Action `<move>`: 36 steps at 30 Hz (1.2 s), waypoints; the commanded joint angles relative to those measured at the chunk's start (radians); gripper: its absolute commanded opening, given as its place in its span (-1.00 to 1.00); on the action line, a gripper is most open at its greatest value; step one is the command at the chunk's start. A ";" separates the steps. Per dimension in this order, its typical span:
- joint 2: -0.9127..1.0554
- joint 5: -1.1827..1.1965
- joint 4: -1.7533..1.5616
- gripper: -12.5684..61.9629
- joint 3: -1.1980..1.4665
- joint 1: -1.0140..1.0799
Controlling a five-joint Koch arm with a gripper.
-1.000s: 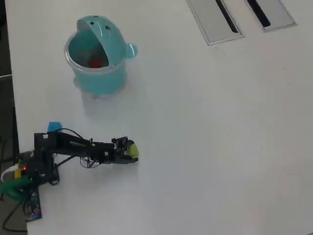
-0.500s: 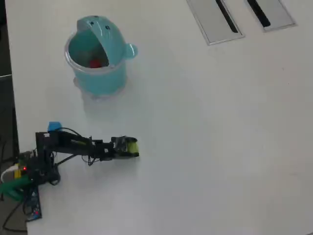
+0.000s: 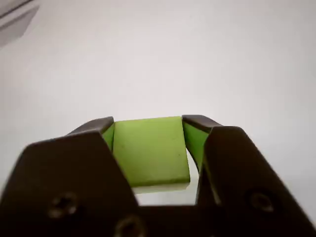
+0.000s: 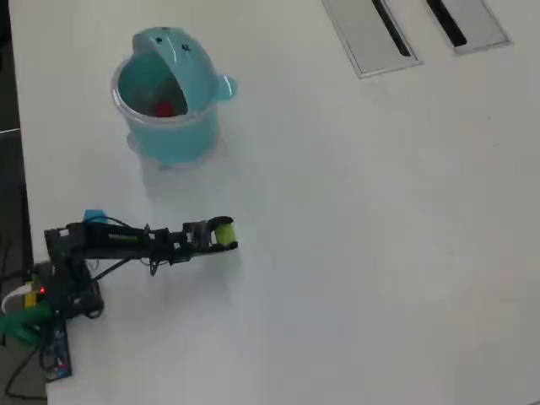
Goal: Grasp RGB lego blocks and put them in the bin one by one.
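My tool (image 3: pixel 148 121) is clamped on the green block (image 3: pixel 150 150), one dark jaw pressed against each side of it in the wrist view. From overhead I see the tool (image 4: pixel 226 234) carrying that block (image 4: pixel 224 232) out at the end of the arm (image 4: pixel 126 240), above the white surface (image 4: pixel 380 253). The teal bin (image 4: pixel 169 126) stands well apart, toward the top of the overhead view, lid tipped open, with the red block (image 4: pixel 165 108) lying inside.
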 commanded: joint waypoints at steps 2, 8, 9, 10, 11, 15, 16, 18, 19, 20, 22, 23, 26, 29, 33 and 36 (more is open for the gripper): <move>0.103 0.000 -0.077 -0.28 -0.084 -0.015; 0.265 0.020 -0.077 -0.28 -0.095 -0.120; 0.334 0.021 -0.072 -0.28 -0.106 -0.189; 0.367 0.021 -0.051 -0.28 -0.109 -0.215; 0.399 0.021 -0.021 -0.29 -0.117 -0.245; 0.514 0.021 0.064 -0.35 -0.164 -0.356; 0.531 0.020 0.084 -0.35 -0.178 -0.365; 0.586 0.003 0.147 -0.35 -0.212 -0.405; 0.609 -0.012 0.150 -0.35 -0.215 -0.425; 0.641 -0.040 0.166 -0.35 -0.225 -0.463; 0.699 -0.057 0.215 -0.43 -0.262 -0.529; 0.718 -0.078 0.285 -0.45 -0.327 -0.581; 0.698 -0.360 0.451 -0.45 -0.489 -0.773; 0.652 -0.448 0.472 -0.45 -0.545 -0.850; 0.517 -0.538 0.474 -0.45 -0.638 -0.905; 0.463 -0.538 0.463 -0.45 -0.664 -0.905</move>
